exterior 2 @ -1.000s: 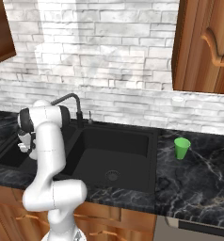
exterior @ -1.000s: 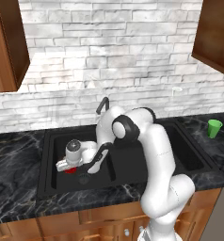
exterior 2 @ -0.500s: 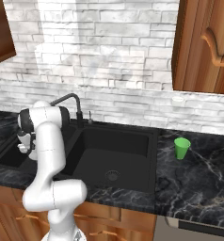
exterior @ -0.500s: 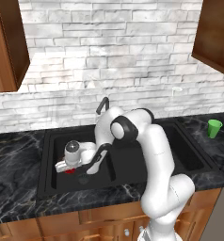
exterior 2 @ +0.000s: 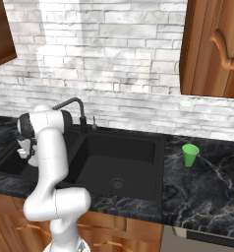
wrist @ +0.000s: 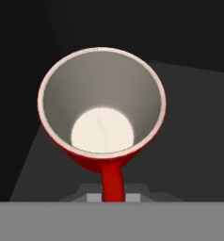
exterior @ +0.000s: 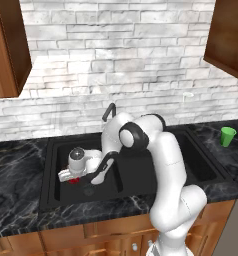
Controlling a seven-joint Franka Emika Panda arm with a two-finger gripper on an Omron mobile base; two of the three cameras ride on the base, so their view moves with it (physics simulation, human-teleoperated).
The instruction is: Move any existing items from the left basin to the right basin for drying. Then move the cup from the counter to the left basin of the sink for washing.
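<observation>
since earlier, pincer (exterior: 77,178) clamped red cup (wrist: 102,113).

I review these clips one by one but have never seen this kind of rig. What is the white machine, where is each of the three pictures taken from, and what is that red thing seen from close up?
The white machine is a robot arm on a base in a rendered kitchen. Two pictures come from cameras riding on that base, behind the arm to its left and right, looking over a black double sink set in a black marble counter. The third comes from a camera on the arm's hand, looking along its tool.

In the left base view the arm reaches down into the left basin. The hand view looks straight into a red cup with a white inside; the tool is shut on its handle. The right basin holds nothing but its drain. A green cup stands upright on the counter right of the sink.
</observation>
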